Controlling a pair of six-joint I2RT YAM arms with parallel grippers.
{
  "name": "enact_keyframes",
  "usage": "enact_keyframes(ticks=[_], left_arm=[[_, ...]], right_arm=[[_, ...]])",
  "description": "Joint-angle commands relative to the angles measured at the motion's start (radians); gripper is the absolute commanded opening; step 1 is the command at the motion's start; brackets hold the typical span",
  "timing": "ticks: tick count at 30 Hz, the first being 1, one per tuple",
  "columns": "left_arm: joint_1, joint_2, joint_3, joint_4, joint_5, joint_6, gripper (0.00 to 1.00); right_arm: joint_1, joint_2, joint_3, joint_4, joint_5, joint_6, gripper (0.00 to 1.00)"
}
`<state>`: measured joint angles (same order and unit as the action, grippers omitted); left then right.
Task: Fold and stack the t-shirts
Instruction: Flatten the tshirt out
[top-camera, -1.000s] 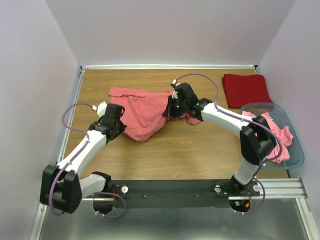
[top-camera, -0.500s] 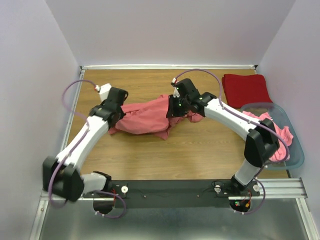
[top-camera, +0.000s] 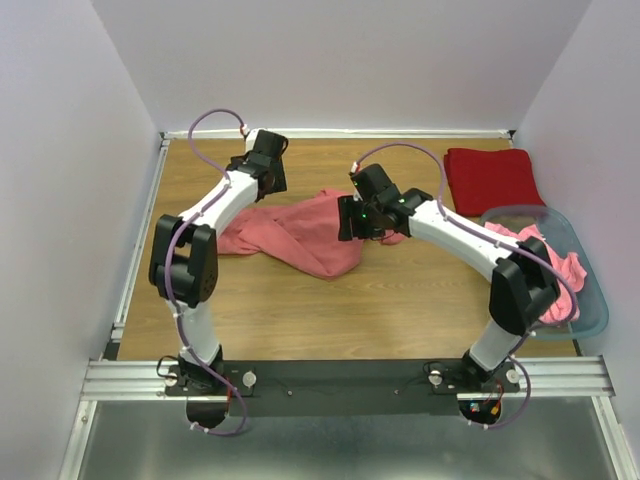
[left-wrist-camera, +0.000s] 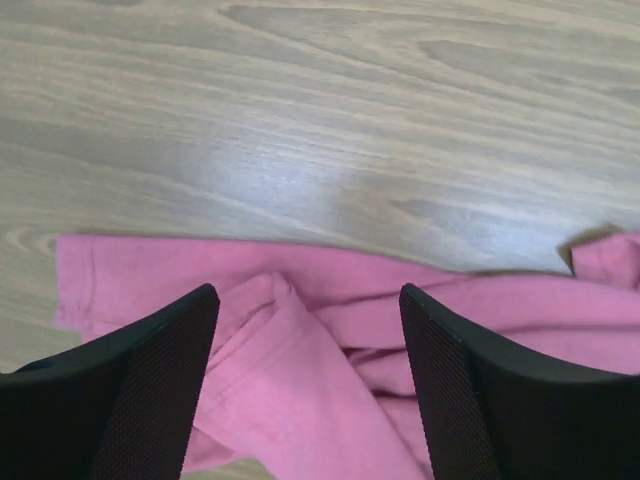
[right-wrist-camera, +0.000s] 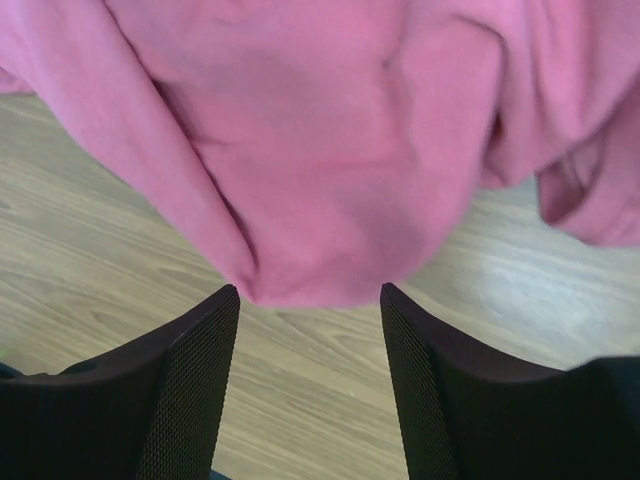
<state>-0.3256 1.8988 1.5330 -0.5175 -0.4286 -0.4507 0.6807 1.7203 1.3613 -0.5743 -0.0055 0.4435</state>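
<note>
A salmon-pink t-shirt (top-camera: 300, 235) lies crumpled on the wooden table (top-camera: 300, 300), stretched between the two arms. My left gripper (top-camera: 266, 186) hangs above its far left part, open and holding nothing. In the left wrist view the t-shirt (left-wrist-camera: 300, 350) lies loose under that gripper (left-wrist-camera: 310, 300). My right gripper (top-camera: 347, 221) is at the shirt's right end, open too. In the right wrist view the cloth (right-wrist-camera: 320, 150) lies just past the fingertips of that gripper (right-wrist-camera: 310, 295). A deep red t-shirt (top-camera: 492, 178) lies folded at the back right.
An oval grey-blue basket (top-camera: 590, 320) stands at the right edge with more pink t-shirts (top-camera: 548, 265) in it. White walls close the table in on the left, the back and the right.
Both grippers were shut on the pink t-shirt and have opened and let it go. The left arm swung toward the back of the table. The shirt now lies spread lower on the table.
</note>
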Motion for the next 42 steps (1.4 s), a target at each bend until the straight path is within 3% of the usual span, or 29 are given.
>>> enact_keyframes(ticks=[1,4,8,11,23,34,42], left_arm=[[0.029,-0.154,-0.132,0.117,0.1,-0.05,0.84],[0.065,-0.315,-0.348,0.201,0.163,-0.178,0.83],[0.102,-0.515,-0.646,0.361,0.289,-0.275,0.56],[0.106,-0.538,-0.706,0.416,0.297,-0.299,0.51],[0.165,-0.383,-0.746,0.381,0.249,-0.434,0.58],[0.166,-0.316,-0.714,0.427,0.268,-0.417,0.58],[0.166,-0.322,-0.677,0.398,0.24,-0.411,0.52]], right_arm=[[0.002,-0.115,-0.083,-0.009,0.081,-0.009,0.67],[0.002,-0.177,-0.122,-0.006,0.076,-0.012,0.67],[0.002,-0.243,-0.198,-0.001,0.068,-0.008,0.67],[0.003,-0.287,-0.246,0.001,0.07,-0.005,0.67],[0.002,-0.404,-0.344,0.001,0.114,0.015,0.67],[0.002,-0.432,-0.366,0.001,0.136,0.021,0.67],[0.002,-0.43,-0.366,-0.001,0.144,0.021,0.67]])
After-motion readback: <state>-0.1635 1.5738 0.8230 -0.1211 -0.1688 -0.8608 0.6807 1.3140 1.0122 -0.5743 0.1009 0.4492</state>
